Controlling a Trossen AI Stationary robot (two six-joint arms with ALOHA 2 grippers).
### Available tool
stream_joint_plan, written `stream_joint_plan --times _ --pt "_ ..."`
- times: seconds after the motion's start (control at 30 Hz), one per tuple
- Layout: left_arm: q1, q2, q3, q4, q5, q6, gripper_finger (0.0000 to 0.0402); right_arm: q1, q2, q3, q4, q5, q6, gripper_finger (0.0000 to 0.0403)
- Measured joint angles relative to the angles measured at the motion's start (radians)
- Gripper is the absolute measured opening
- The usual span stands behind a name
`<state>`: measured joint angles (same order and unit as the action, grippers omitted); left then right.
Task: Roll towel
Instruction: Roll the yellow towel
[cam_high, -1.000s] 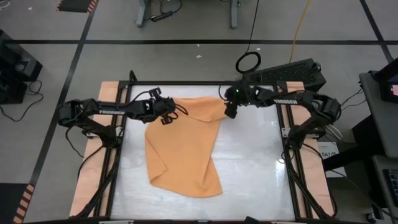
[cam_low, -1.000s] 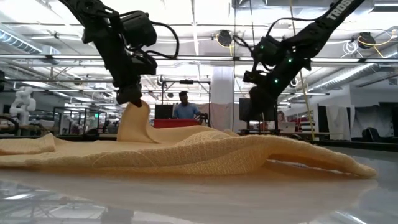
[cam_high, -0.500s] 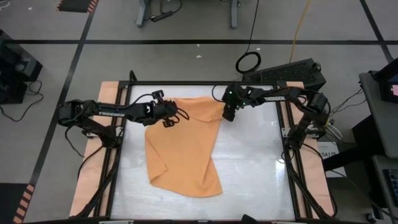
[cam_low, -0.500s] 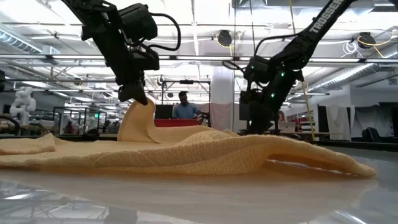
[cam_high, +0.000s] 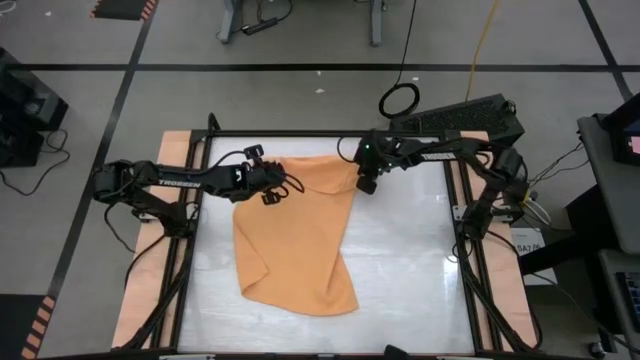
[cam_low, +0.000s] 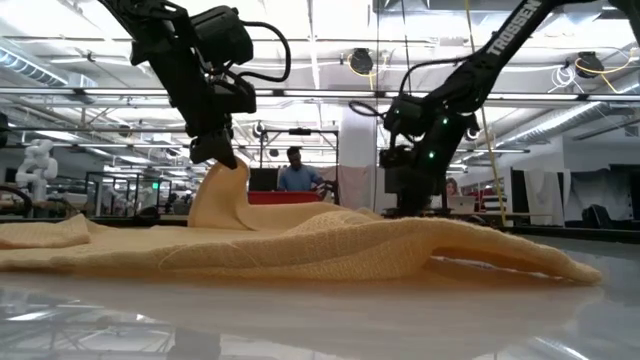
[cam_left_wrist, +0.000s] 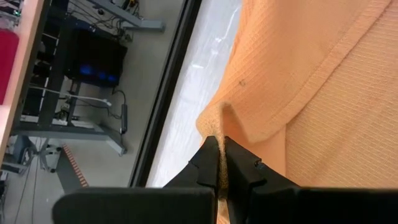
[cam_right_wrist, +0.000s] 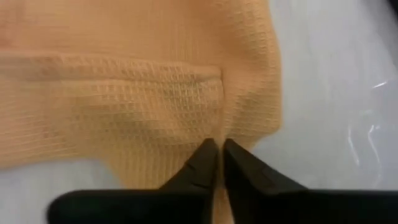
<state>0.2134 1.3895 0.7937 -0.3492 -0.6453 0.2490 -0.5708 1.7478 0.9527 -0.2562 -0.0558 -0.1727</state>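
Note:
The orange-tan towel (cam_high: 295, 235) lies spread on the white tabletop, its near end mostly smooth and its far left corner pulled up into a peak (cam_low: 215, 190). My left gripper (cam_high: 272, 190) is shut on that raised corner, seen above the cloth in the low view (cam_low: 222, 158). My right gripper (cam_high: 364, 185) is shut on the towel's far right corner, low at the table (cam_low: 405, 208). My left gripper pinches the towel's far left corner (cam_left_wrist: 214, 127) between its two fingertips, slanting down from the table's left side. The corner is lifted clear and the cloth hangs slack below it down to the table. My right gripper pinches the hemmed far right corner (cam_right_wrist: 225, 127) between its two fingertips, coming steeply from above. That corner still lies on the table.
Black frame rails and wooden side boards (cam_high: 150, 300) border the white top. A black box (cam_high: 460, 117) and a cable ring (cam_high: 400, 100) lie beyond the far edge. Bare tabletop (cam_high: 400, 270) shows right of the towel. A person (cam_low: 296, 170) stands far behind.
My right gripper has sunk toward the table, tipping more steeply down, and come onto the towel's far right corner, where it has shut. The towel's raised left corner and the rest of the cloth have stayed as they were.

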Motion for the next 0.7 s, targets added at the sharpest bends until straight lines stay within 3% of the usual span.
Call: stream_joint_plan --times 0.4,0.7 --pt "0.000 0.000 0.000 0.000 0.000 -0.002 0.0010 0.101 -0.103 -0.003 -0.224 0.004 0.050 0.0038" --pt "0.000 0.000 0.000 0.000 0.003 -0.005 0.0010 0.217 -0.127 -0.040 -0.248 0.012 0.007 0.0063"
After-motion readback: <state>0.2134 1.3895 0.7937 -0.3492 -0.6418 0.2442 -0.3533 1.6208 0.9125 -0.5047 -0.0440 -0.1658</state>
